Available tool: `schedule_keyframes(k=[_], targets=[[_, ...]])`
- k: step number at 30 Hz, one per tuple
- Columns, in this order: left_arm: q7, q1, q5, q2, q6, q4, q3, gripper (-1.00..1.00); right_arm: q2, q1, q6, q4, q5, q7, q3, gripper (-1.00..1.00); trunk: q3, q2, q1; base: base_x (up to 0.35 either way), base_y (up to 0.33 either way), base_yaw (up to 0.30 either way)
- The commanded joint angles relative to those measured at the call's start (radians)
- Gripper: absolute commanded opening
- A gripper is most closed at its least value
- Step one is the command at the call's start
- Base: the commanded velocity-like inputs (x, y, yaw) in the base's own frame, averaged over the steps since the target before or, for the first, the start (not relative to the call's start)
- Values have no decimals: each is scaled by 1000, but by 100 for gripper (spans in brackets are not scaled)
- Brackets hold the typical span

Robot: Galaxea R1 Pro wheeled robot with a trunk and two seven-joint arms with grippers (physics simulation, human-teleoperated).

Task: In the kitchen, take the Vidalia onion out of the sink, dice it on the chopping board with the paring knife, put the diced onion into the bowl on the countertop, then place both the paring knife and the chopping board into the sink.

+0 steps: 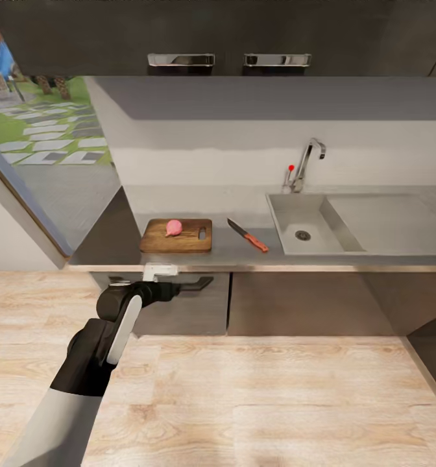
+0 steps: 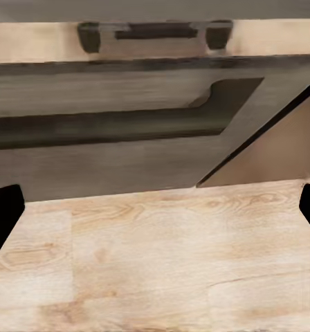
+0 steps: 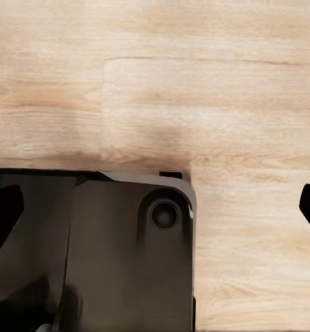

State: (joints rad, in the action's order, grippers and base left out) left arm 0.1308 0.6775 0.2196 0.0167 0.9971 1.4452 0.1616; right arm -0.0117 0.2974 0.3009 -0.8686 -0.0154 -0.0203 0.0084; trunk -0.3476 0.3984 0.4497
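The wooden chopping board (image 1: pixel 187 241) lies on the grey countertop (image 1: pixel 374 256), with the pinkish Vidalia onion (image 1: pixel 174 227) resting whole on it. To its right, apart from the board, lies the paring knife (image 1: pixel 247 235) with its red-orange handle toward the sink (image 1: pixel 284 224), whose basin holds nothing. My left gripper (image 1: pixel 159 279) (image 2: pixel 155 214) hangs open and empty in front of the drawer below the board. My right gripper (image 3: pixel 155 207) is open over the floor, holding nothing. The bowl is out of view.
A chrome faucet (image 1: pixel 307 162) with a red knob stands behind the sink, with a drainboard (image 1: pixel 393 224) to its right. Dark cabinets with a long drawer handle (image 2: pixel 127 121) sit under the counter, and wall cabinets (image 1: pixel 231 39) hang above. My own dark base (image 3: pixel 106 256) sits on the wooden floor.
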Motion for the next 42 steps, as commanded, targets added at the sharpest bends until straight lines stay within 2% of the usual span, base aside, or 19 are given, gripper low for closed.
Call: schedule_keyframes(k=[1,4,5,9,12,14,15,17,18,20,21,23,25,27,29,33,34,35,42], targets=[[10,-20,10,0,3,4,1,100,-1,0,1,-1,-1,-1,1,100,-1,2,0,-92,0,0],[8,-60,10,1,2,17,1,100,-1,1,1,-1,-1,-1,1,100,-1,2,0,-53,0,0],[6,-122,11,2,-5,46,1,100,-1,1,1,-1,-1,-1,1,100,-1,2,0,-12,0,0],[5,-230,11,1,-91,80,1,100,-3,0,2,-2,0,-1,1,100,-1,2,0,-5,0,0],[4,-363,10,-2,-251,97,1,100,-4,0,11,-7,0,-1,0,100,-1,2,0,-1,0,0],[4,-452,9,-14,-350,101,2,100,-5,0,29,-12,-1,2,-1,100,-1,2,0,0,0,0],[4,-475,9,-19,-375,101,2,100,-5,0,33,-14,-1,3,-1,100,-1,2,0,0,0,0],[4,-566,9,-44,-485,103,2,100,-5,0,45,-23,-1,5,-2,100,-1,2,0,0,0,0],[4,-589,9,-51,-518,103,3,100,-5,0,47,-27,-1,6,-2,100,-1,2,0,0,0,0],[4,-701,4,-88,-691,100,5,100,-6,0,50,-62,-1,7,-3,100,-1,2,0,0,0,0],[4,-723,1,-95,-726,100,5,100,-6,0,50,-71,-1,7,-4,100,-1,2,0,0,0,0],[4,-851,-19,-122,-912,101,11,100,-6,0,44,-141,-2,10,-4,100,-1,2,0,0,0,0],[4,-933,-40,-133,-1021,101,21,100,-7,0,30,-195,-2,13,-5,100,-1,2,0,0,0,0],[4,-995,-65,-138,-1097,101,26,100,-7,0,-1,-247,-3,19,-5,100,-1,2,0,0,0,0],[4,-1036,-88,-141,-1141,97,29,100,-8,-1,-48,-291,-3,27,-5,100,-1,2,0,0,0,0],[3,-1069,-112,-143,-1176,41,26,100,-7,-1,-100,-328,-1,39,-5,100,-1,2,0,0,0,0],[3,-1077,-116,-143,-1188,-71,22,100,-5,-2,-92,-321,13,42,-5,100,-1,2,0,0,0,0],[3,-1079,-117,-143,-1194,-108,21,100,-4,-3,-83,-318,23,43,-5,100,-1,2,0,0,0,0],[3,-1081,-116,-142,-1230,-208,20,100,-5,-4,-56,-278,52,44,-5,100,1,2,0,0,0,-24]])
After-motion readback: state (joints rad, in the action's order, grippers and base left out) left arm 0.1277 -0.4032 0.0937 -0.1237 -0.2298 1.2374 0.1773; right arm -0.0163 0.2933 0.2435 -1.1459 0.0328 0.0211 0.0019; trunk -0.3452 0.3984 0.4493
